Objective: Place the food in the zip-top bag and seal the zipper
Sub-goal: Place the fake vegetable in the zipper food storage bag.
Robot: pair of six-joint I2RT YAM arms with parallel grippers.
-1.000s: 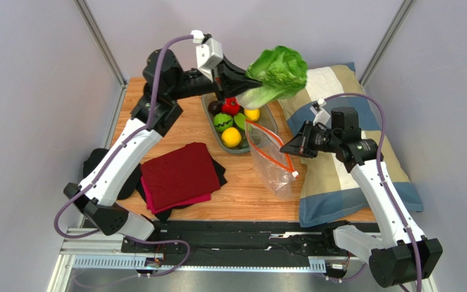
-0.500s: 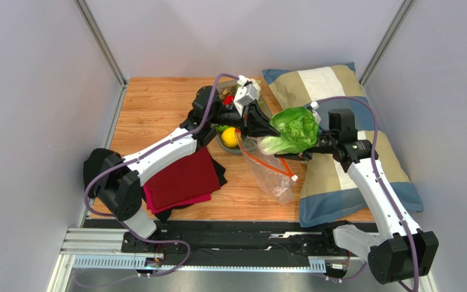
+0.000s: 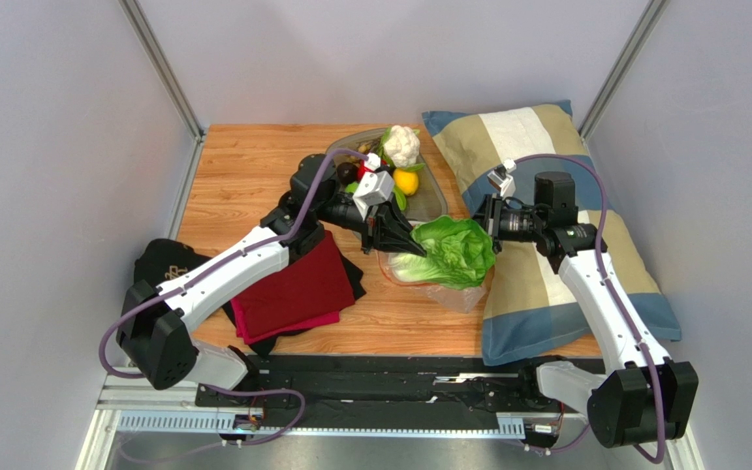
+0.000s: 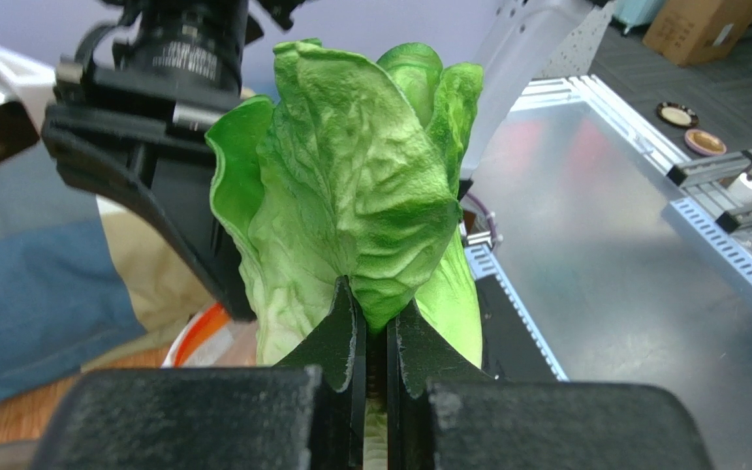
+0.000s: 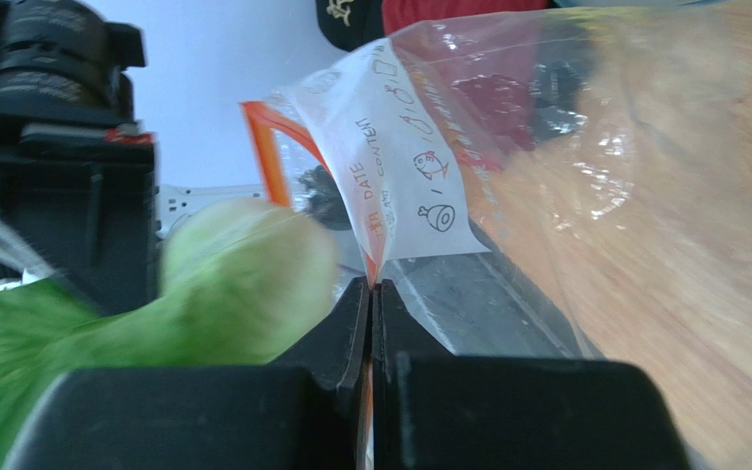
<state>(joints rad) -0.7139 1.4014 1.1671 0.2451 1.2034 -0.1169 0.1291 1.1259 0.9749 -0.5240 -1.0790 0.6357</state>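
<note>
My left gripper [image 3: 409,245] [image 4: 377,323] is shut on the white stem of the green leafy cabbage [image 3: 452,253] [image 4: 350,196]. It holds the cabbage low over the mouth of the clear zip-top bag [image 3: 456,297] [image 5: 547,147]. My right gripper [image 3: 489,227] [image 5: 371,294] is shut on the bag's mouth edge at the red-orange zipper [image 5: 264,147] [image 4: 203,328], holding it up beside the cabbage [image 5: 233,284]. How far the cabbage is inside the bag I cannot tell. The white cauliflower [image 3: 401,144] and the yellow fruit [image 3: 406,181] lie in the grey tray [image 3: 436,201].
A red pepper [image 3: 363,169] and green fruits are also in the tray, partly behind my left wrist. A folded red cloth [image 3: 287,284] on black fabric lies front left. A striped pillow [image 3: 547,284] fills the right side under my right arm.
My left arm has swung the cabbage from high over the tray down and forward to the bag's mouth. The right gripper kept its hold on the bag edge.
</note>
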